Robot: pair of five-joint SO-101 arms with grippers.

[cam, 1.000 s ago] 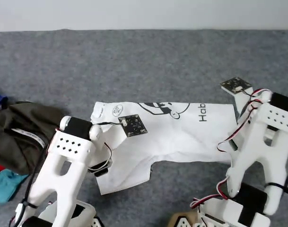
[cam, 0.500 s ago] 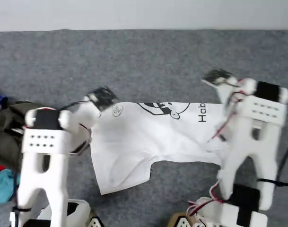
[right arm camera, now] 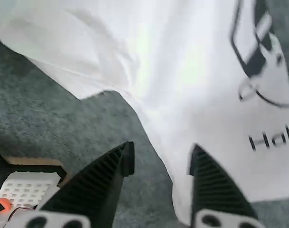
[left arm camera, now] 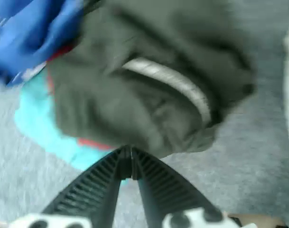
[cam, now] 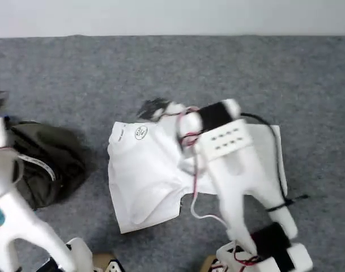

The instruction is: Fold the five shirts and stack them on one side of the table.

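The right arm (cam: 234, 158) leans in from the near edge of the grey felt-covered counter (cam: 217, 68) and stretches over the white printed T-shirt (cam: 144, 175), which lies folded in half lengthwise in the counter's middle. Its claw (right arm camera: 161, 164) gapes wide and empty above the shirt's edge, one ridged black finger (right arm camera: 201, 166) over cloth and the other over bare counter. The left arm (cam: 8, 192) stands at the left edge, its claw (left arm camera: 130, 161) pinched fully together on nothing above the crumpled dark olive shirt (cam: 47, 158), which is heaped with a blue garment (left arm camera: 35, 28) and a turquoise garment (left arm camera: 40, 123).
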